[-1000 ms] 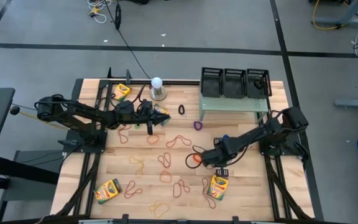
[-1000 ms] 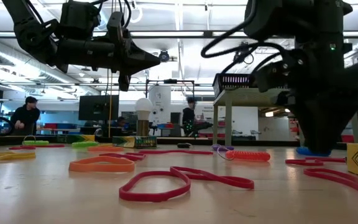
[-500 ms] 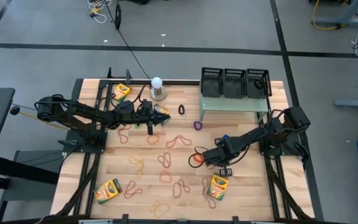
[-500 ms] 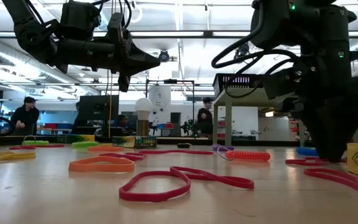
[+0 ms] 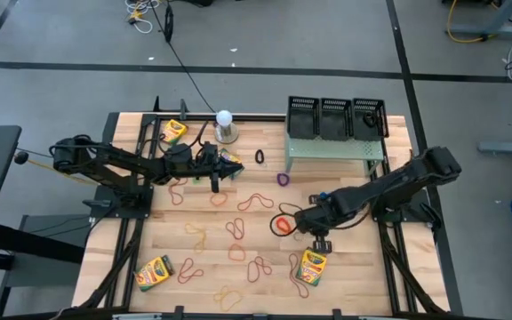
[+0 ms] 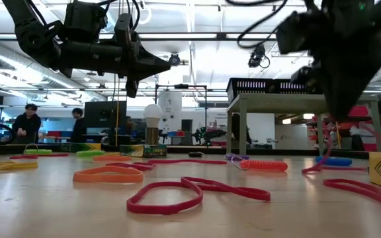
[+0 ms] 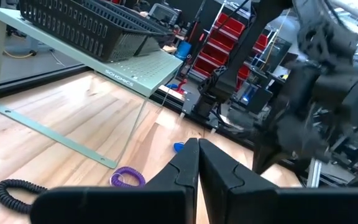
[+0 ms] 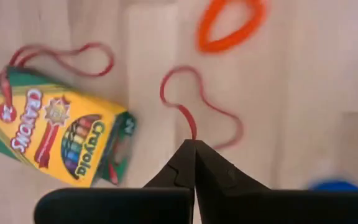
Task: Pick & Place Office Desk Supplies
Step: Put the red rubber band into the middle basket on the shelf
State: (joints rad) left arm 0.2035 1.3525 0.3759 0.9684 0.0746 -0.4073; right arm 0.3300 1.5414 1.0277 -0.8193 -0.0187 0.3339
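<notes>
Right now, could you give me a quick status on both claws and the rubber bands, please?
Right claw shut on red rubber band, lifting it beside crayon box. Left claw shut, empty, hovering near white ball. Nothing in the way.

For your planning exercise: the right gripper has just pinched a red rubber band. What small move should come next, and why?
Probably lift it straight up. The right gripper is shut on the red rubber band, whose loop still trails on the table beside a crayon box.

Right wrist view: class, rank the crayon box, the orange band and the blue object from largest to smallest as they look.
1. crayon box
2. orange band
3. blue object, though partly cut off at the edge, so its full size is unsure.
</notes>
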